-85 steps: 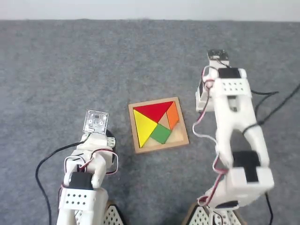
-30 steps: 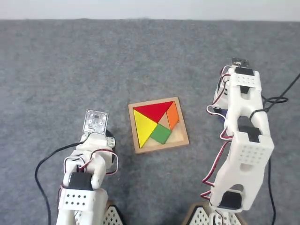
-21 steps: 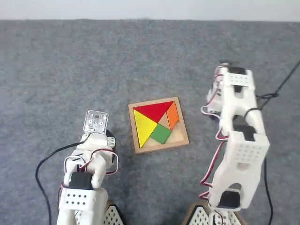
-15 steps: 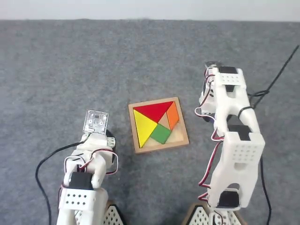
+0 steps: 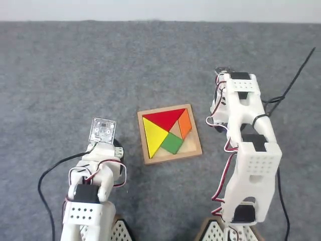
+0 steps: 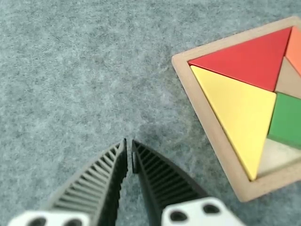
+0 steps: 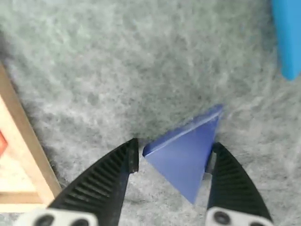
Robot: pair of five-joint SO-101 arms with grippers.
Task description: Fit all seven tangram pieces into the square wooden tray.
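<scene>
Blue triangle (image 7: 186, 153) was tilted between the right arm's jaws, which were closed on it, just beside the tray (image 7: 26, 141). Left jaws were nearly closed, empty, farther off.

At the table's middle, the wooden tray (image 5: 144, 148) holds red, yellow, green and orange pieces (image 5: 154, 134); a dark-blue triangle (image 7: 186, 150) is held tilted between my right end effector's (image 7: 174, 146) fingers (image 7: 110, 172).

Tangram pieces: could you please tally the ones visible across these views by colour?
Red piece: 1
Yellow piece: 1
Green piece: 1
Orange piece: 1
Dark blue piece: 1
Light blue piece: 1
Total: 6
</scene>
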